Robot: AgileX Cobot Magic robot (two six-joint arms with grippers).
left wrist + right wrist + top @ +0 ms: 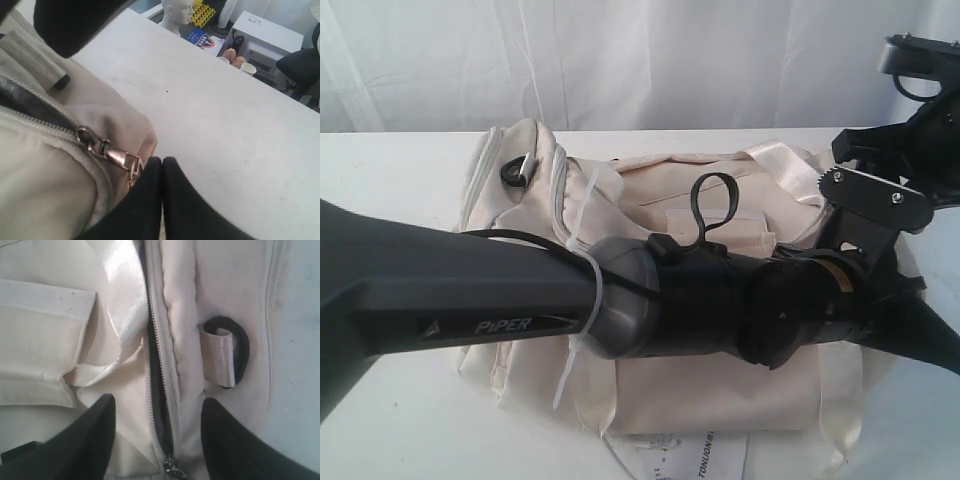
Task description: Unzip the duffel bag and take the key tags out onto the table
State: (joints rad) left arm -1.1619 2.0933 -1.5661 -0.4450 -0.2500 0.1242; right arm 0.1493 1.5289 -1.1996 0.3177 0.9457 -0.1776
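Broad white table, set before a pale curtain. Carries the cream duffel bag at its middle, lying lengthwise.

Over the bag, the dark left arm, lettered PIPER; reaches across toward the bag's right end. At that end, the right gripper: hovers with jaws half open, one finger on either side of the zipper line. Left gripper: pressed together, fingertips meeting with no gap, at the bag's end with bare tabletop beyond.

Satin strap handle: loops across the cream panel beside the zipper. Grey zipper: stands parted along the stretch in sight, dark lining in the slit. Printed paper tag: pokes out from under the bag's near side. Black ring: hangs in a cream loop just beside the zipper. Brassy zipper pull: touches the side of one left finger; cannot tell whether pinched.
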